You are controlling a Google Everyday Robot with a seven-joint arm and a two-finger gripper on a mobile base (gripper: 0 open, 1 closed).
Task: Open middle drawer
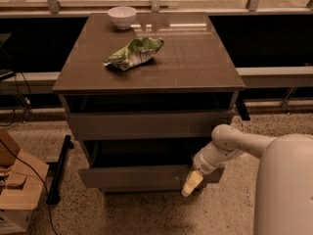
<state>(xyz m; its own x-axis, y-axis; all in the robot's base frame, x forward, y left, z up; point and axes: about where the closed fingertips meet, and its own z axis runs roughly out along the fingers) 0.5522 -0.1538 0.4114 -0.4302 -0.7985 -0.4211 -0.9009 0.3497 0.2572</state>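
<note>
A: Step?
B: Pulling, I'd say. Cabinet (195,58): middle drawer (137,177), under the top front, stands partly out. Gripper (191,183) at its front's right end; clamped or spread, can't tell.
A: Next?
B: Straight outward pull, likely.

No text is legible; the hand (190,184) is at the middle drawer (137,177).

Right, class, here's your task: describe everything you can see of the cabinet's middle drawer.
The middle drawer has a wide, flat, handleless grey-brown front that looks like matte laminate, with a dark inner box showing behind it. It stands partly pulled out and level, below the wider grey-brown top drawer front. The robot's cream-tipped tool rests against the right end of its front.
</note>
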